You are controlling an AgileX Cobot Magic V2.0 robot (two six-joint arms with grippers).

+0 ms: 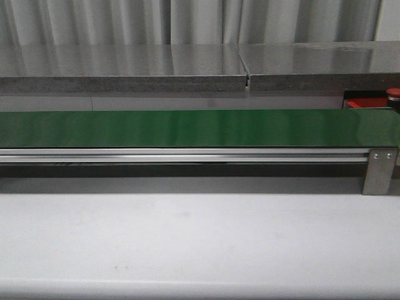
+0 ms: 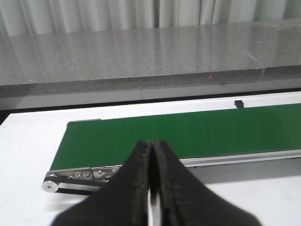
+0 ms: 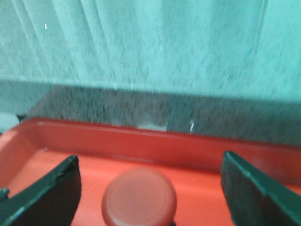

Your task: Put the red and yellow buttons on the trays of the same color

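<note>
A dark-red round button (image 3: pixel 139 197) lies on the floor of the bright red tray (image 3: pixel 94 136). My right gripper (image 3: pixel 149 162) is open, one finger on each side of the button with a gap to both. In the front view a corner of the red tray (image 1: pixel 359 103) shows at the far right behind the belt, with a dark-red button (image 1: pixel 393 94) at the frame edge. Neither gripper appears there. My left gripper (image 2: pixel 151 142) is shut with nothing in it, hanging in front of the belt's end. Yellow buttons and a yellow tray are out of view.
The long green belt (image 1: pixel 200 128) runs across the white table (image 1: pixel 200 237) on a metal frame with a bracket (image 1: pixel 380 170) at the right. In the left wrist view the belt (image 2: pixel 188 134) ends at a roller (image 2: pixel 49 186). A grey stone counter (image 1: pixel 125 62) stands behind.
</note>
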